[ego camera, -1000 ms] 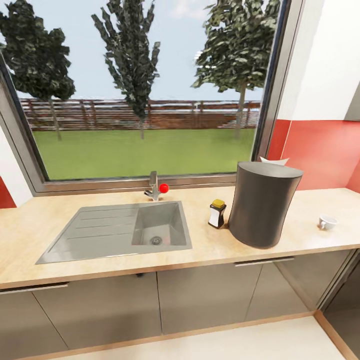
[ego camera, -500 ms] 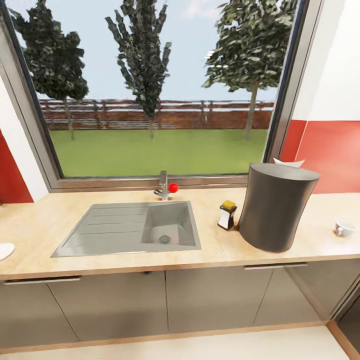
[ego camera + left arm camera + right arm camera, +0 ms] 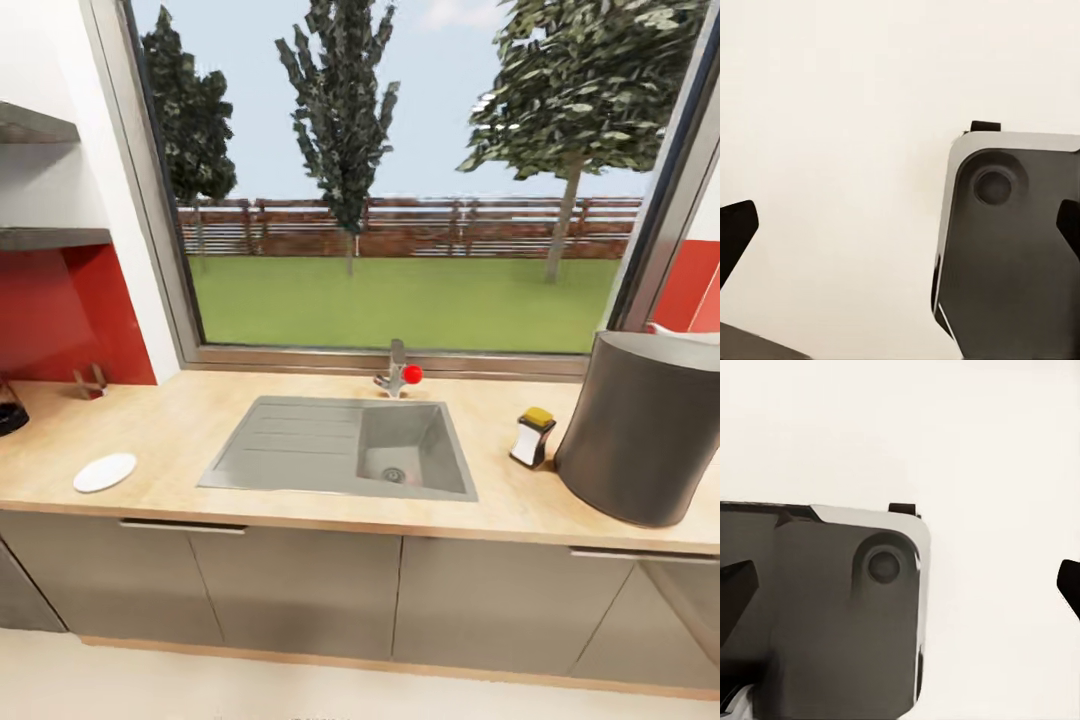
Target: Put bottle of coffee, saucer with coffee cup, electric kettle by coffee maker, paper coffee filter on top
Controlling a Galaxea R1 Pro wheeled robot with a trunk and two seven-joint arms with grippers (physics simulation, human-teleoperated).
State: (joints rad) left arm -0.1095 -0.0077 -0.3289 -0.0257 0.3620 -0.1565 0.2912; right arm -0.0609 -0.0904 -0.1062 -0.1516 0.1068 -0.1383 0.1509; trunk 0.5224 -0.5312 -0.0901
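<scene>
The plain white round saucer [image 3: 104,472] on the light wood-look countertop [image 3: 300,510] looks light, brittle, probably slick; pinch its rim. Both grippers hang spread, empty.

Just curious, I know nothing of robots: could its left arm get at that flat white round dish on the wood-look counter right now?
Probably not yet. The flat white round dish lies bare on the wood-look counter, nothing over it, but the left pincer hangs open over pale floor.
</scene>
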